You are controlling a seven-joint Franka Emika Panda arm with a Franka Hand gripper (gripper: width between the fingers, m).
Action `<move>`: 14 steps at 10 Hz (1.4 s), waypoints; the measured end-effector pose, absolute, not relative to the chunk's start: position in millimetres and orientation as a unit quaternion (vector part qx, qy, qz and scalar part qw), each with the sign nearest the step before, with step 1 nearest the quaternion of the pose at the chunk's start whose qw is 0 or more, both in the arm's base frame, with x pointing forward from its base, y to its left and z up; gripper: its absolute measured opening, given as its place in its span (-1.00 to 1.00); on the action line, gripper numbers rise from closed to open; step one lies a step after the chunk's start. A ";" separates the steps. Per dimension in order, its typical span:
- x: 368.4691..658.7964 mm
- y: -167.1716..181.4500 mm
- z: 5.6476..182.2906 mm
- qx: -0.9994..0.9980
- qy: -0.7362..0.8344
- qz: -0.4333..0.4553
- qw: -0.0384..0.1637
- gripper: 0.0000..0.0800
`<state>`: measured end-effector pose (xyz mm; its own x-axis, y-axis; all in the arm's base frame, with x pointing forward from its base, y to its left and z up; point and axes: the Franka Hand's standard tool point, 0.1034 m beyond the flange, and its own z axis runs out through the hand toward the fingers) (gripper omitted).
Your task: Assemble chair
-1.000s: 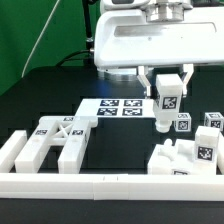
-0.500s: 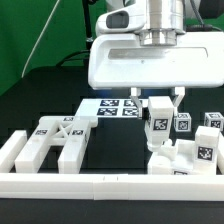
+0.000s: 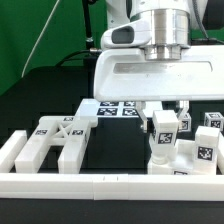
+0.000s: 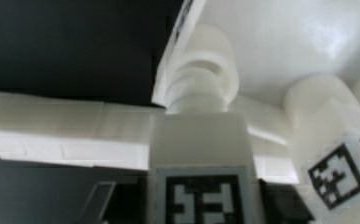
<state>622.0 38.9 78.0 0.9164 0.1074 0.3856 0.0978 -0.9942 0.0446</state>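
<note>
My gripper (image 3: pixel 164 112) is shut on an upright white chair bar (image 3: pixel 163 138) that bears a square tag. In the exterior view the bar hangs low at the right, its lower end at a chunky white block (image 3: pixel 166 162). Whether they touch is unclear. A tagged block (image 3: pixel 205 152) stands just to the exterior view's right of it. An open white frame piece (image 3: pixel 55 140) lies at the left. In the wrist view the held bar (image 4: pixel 198 140) runs away from my gripper (image 4: pixel 202 200), with dark fingers (image 4: pixel 116 196) on both sides of its tag.
The marker board (image 3: pixel 112 108) lies behind the parts in the middle. A long white rail (image 3: pixel 90 186) runs along the front. Two small tagged blocks (image 3: pixel 213 121) sit at the back right. The wrist's wide white housing (image 3: pixel 160 75) hides the area behind the gripper.
My gripper has come almost straight down with the bar still in it, toward the block at the right.
</note>
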 end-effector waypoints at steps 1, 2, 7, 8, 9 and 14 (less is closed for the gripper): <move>620.2 40.8 74.3 0.979 0.054 0.195 0.012 -0.29; 619.3 40.9 72.3 0.980 0.054 0.193 0.012 -0.29; 625.8 37.5 69.2 0.969 0.055 0.238 0.027 -0.29; 625.2 36.4 69.0 0.967 0.055 0.246 0.029 -0.29; 624.2 34.0 68.9 0.967 0.053 0.249 0.031 -0.29; 624.2 34.2 68.9 0.967 0.053 0.249 0.031 0.37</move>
<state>624.2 34.2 68.9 0.8704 0.1186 0.4779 0.0877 -0.9924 0.0865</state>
